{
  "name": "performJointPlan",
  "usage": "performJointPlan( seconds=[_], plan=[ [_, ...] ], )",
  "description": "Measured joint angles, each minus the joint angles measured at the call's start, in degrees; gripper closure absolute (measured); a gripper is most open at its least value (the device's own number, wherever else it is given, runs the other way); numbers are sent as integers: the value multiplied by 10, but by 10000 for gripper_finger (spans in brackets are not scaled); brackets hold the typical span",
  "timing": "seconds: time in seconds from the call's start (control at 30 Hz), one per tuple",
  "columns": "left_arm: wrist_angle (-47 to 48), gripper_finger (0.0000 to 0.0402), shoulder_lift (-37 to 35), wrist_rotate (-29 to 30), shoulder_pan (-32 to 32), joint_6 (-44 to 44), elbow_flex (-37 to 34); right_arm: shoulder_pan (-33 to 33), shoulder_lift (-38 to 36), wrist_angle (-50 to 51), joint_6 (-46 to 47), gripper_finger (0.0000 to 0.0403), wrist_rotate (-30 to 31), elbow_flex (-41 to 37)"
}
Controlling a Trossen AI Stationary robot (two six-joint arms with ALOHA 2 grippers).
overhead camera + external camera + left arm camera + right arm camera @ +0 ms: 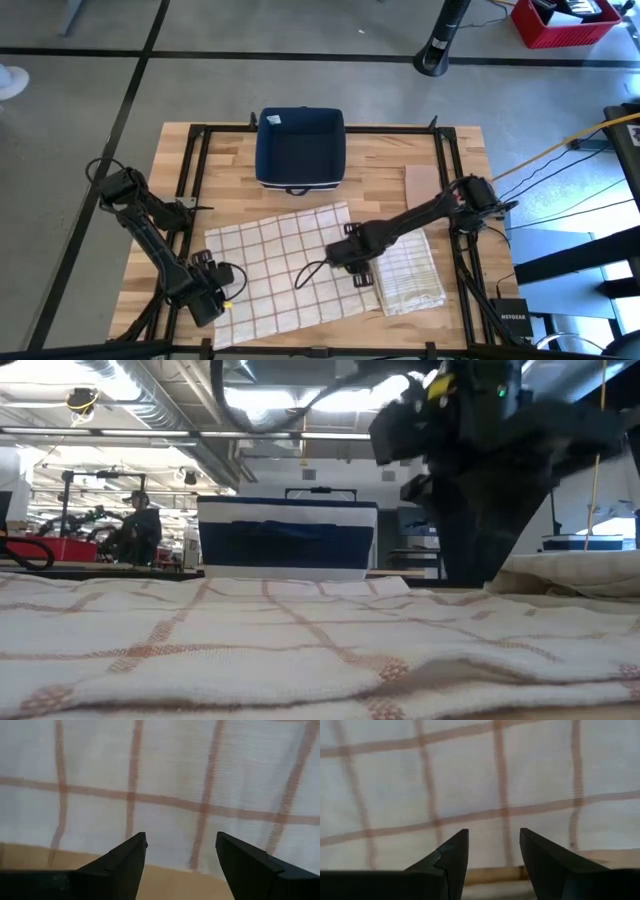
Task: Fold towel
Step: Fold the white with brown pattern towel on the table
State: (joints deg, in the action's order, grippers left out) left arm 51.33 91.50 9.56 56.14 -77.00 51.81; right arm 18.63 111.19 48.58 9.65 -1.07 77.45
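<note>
A white towel with thin red-brown checks [285,265] lies spread flat and slightly askew on the wooden table, filling the foreground of the low view [300,650]. My left gripper [228,290] is open at the towel's left edge. In its wrist view the left gripper [181,837] points at the towel [165,775], with bare wood [30,857] beside the hem. My right gripper [350,262] is open at the towel's right edge. The right wrist view shows that gripper [494,832] over the checked cloth [470,770] near its hem.
A folded towel with greenish stripes [412,270] lies just right of the spread one, also visible in the low view [570,575]. A dark blue bin [300,148] stands at the table's far middle [288,538]. A flat brown patch [422,183] sits right of it. A black frame borders the table.
</note>
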Motion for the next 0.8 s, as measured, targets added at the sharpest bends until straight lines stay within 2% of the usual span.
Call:
performJointPlan(
  seconds=[0.17,0.43,0.6,0.8],
  plan=[
    [-41,169,0,5,1,44,-4,11,-18,-7,17,223,-13,0],
    [-102,171,-2,13,11,-3,-59,77,-21,-99,9,223,71,-29],
    [-142,181,-3,18,26,-9,-72,108,-21,-195,15,223,92,-87],
    [-145,197,-2,18,34,-10,-73,113,-17,-230,30,223,102,-101]
  ],
)
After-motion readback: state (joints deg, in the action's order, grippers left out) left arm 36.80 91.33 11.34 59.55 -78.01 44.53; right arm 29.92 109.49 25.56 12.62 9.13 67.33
